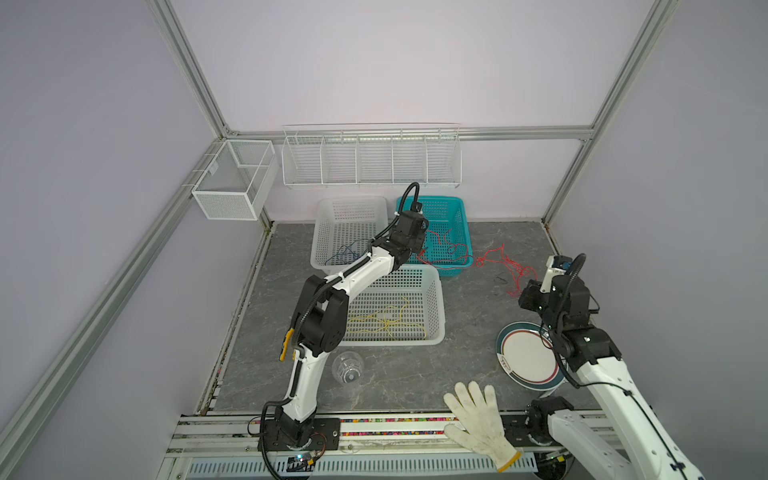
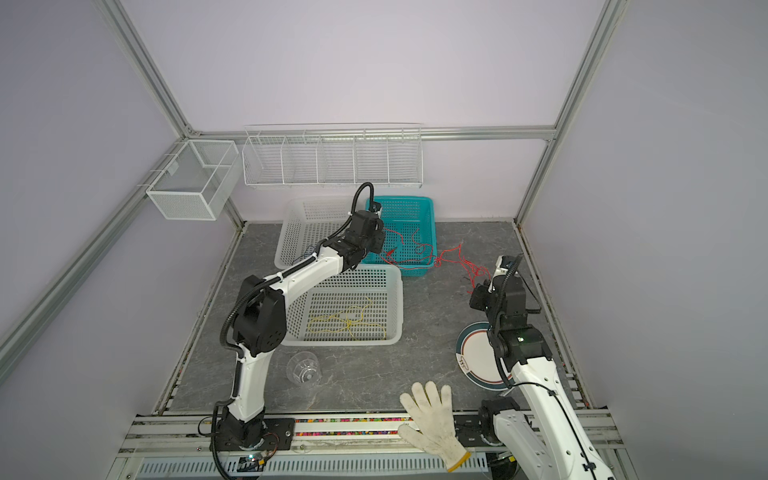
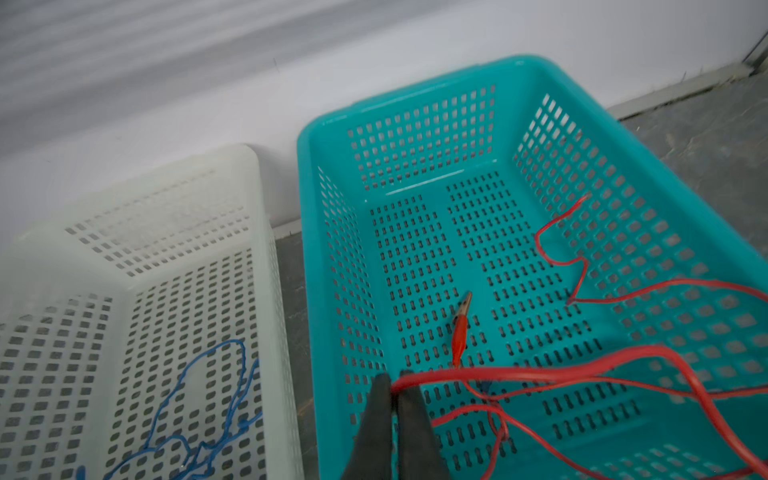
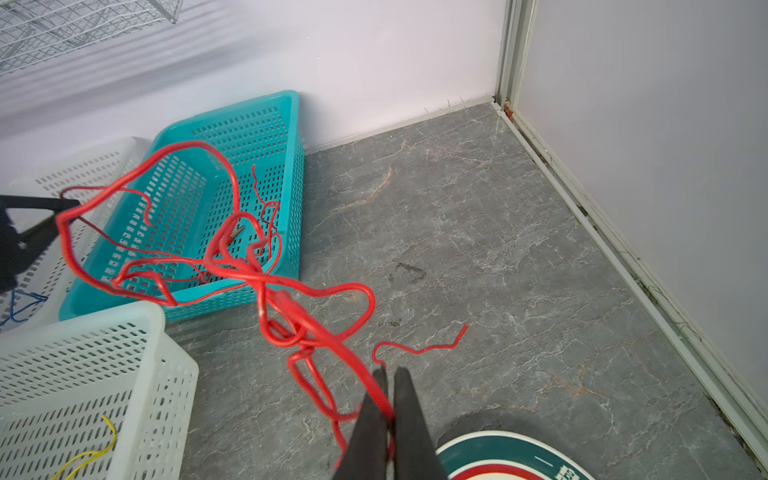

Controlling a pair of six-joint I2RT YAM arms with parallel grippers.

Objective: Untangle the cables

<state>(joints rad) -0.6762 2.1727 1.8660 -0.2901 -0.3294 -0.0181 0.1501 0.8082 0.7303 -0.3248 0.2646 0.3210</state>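
A red cable (image 1: 494,253) (image 4: 266,282) hangs in tangled loops between my two grippers. My left gripper (image 3: 392,380) is shut on one stretch of it above the teal basket (image 3: 307,208), where a red clip end (image 3: 461,328) lies on the floor of the basket. My right gripper (image 4: 388,372) is shut on another stretch, above the table near the plate (image 4: 498,446). A blue cable (image 3: 199,395) lies in the far white basket (image 1: 320,232). A yellow cable (image 1: 386,320) lies in the near white basket (image 1: 440,307).
A clear plastic cup (image 1: 348,367) lies near the left arm's base. A white glove (image 1: 478,415) rests on the front rail. A wire rack (image 1: 370,158) and a mesh box (image 1: 232,178) hang on the walls.
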